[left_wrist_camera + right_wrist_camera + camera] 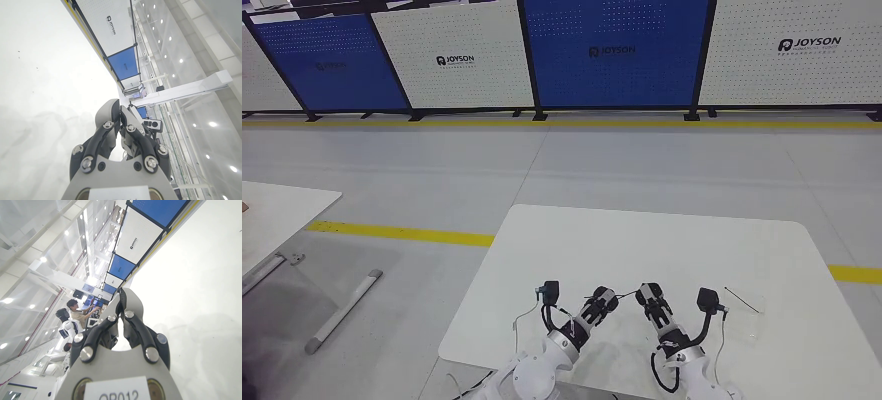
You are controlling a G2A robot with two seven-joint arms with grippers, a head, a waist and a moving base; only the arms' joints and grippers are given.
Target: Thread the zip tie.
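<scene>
White rectangular table (662,240) carries both arms at its near edge. Left gripper (604,296) sits over the table's near centre, fingers (113,111) pressed shut on a thin black zip tie (622,294). The tie runs level above the table surface to the right gripper (647,292), just beside the left one. The right gripper is also closed; whether it clamps the tie cannot be told. A second thin dark strip (742,298) lies flat on the table towards its right edge.
</scene>
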